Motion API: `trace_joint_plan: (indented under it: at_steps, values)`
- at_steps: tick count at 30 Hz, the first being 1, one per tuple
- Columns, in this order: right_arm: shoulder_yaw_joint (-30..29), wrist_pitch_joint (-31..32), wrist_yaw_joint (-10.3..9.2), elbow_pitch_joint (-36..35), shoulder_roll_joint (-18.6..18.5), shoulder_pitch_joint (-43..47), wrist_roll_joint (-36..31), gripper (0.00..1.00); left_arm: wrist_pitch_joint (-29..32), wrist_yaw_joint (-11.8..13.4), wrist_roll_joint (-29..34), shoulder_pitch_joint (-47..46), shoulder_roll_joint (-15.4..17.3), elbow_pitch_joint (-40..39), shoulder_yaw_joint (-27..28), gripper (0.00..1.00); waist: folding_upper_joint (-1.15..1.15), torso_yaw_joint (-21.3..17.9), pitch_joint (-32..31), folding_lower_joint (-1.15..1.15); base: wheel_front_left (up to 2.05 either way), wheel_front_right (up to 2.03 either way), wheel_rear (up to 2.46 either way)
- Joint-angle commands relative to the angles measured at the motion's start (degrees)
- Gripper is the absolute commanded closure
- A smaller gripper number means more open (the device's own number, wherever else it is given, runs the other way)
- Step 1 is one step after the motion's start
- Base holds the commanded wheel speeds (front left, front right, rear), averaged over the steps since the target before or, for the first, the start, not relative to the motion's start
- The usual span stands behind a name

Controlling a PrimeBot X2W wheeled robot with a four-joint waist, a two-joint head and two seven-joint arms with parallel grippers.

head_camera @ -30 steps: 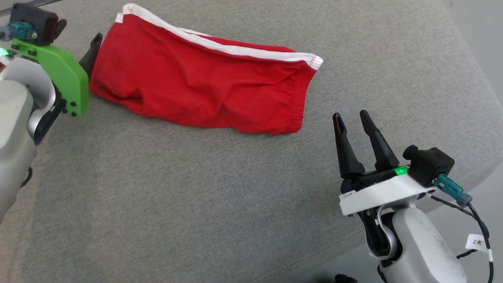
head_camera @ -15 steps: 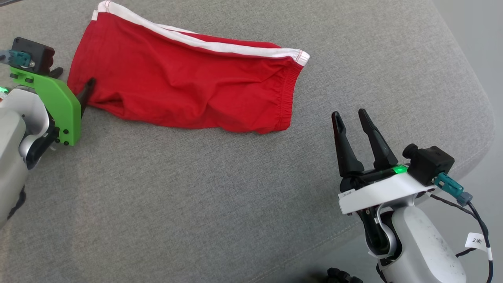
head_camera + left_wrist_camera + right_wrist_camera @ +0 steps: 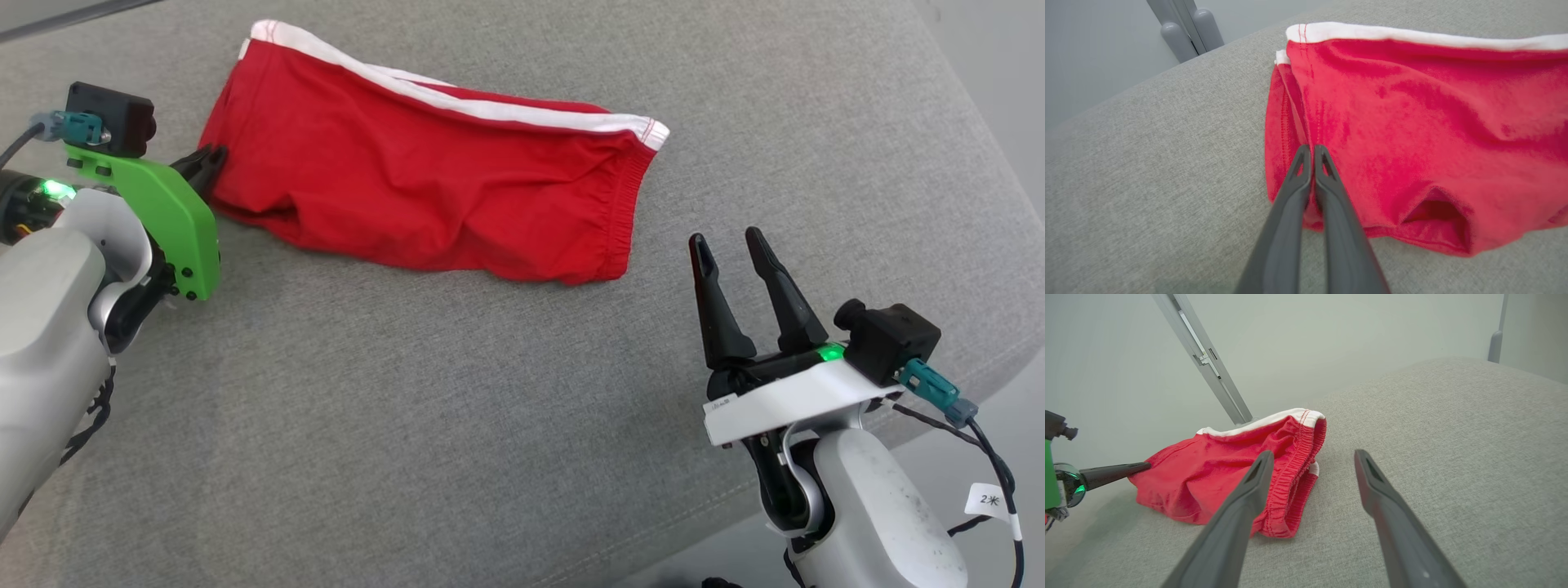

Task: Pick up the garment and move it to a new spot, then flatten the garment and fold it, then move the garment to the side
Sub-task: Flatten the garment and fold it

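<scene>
On the grey cushion [image 3: 408, 408]: the red shorts [image 3: 424, 180] lay rumpled, with the white side stripe [image 3: 506, 110] along the far edge. The elastic waistband [image 3: 624, 204] was toward our right arm and the leg hem toward our left.
Left gripper [image 3: 214, 155]: its two dark fingers were pressed together at the leg-hem end. In the left wrist view a sliver of red cloth showed between them, so we judged the hem pinched.
Change: a second earlier these fingers stood apart beside the hem. They had since closed onto it.
Head camera: the cushion and shorts shifted together between frames. We therefore did not log the shorts' apparent drift as movement of the cloth.
Right gripper [image 3: 725, 238]: its fingers were spread wide with nothing between them. It hovered near the waistband end but apart from it, the same pose as a second before.
Cloth contact: wherever we could see, the shorts rested on the cushion. No part was raised yet.
Meaning for task: the grasp for the pick-up looked made, so the first step was just under way. Lifting, moving, flattening, folding and setting aside all remained.
Caution: we could not tell whether one layer or both were caught. Held at one end only, the shorts would probably hang and bunch when lifted.
</scene>
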Motion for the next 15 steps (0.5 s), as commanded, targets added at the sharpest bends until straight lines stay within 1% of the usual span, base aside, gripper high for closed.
trace_joint_plan:
  at_steps: [1,8,15]
  values:
    - [-0.23,-0.16,-0.08,0.36,-0.03,0.50,-0.37,0.00,-0.75,0.14,-0.32,0.92,0.24,-0.12,-0.29,1.00,0.00,1.14,-1.32,0.00,0.00,0.00,0.00]
    - [-0.64,-0.16,-0.08,1.26,-0.03,1.43,-0.51,0.00,-3.18,0.14,-1.83,2.04,0.56,-0.69,-1.45,1.00,0.00,2.90,-3.47,0.00,0.00,0.00,0.00]
    - [-0.03,-0.16,-0.08,1.65,-0.03,0.36,-0.11,0.00,-5.56,0.14,-1.51,1.51,-0.08,1.25,-2.40,1.00,0.00,2.07,-3.10,0.00,0.00,0.00,0.00]
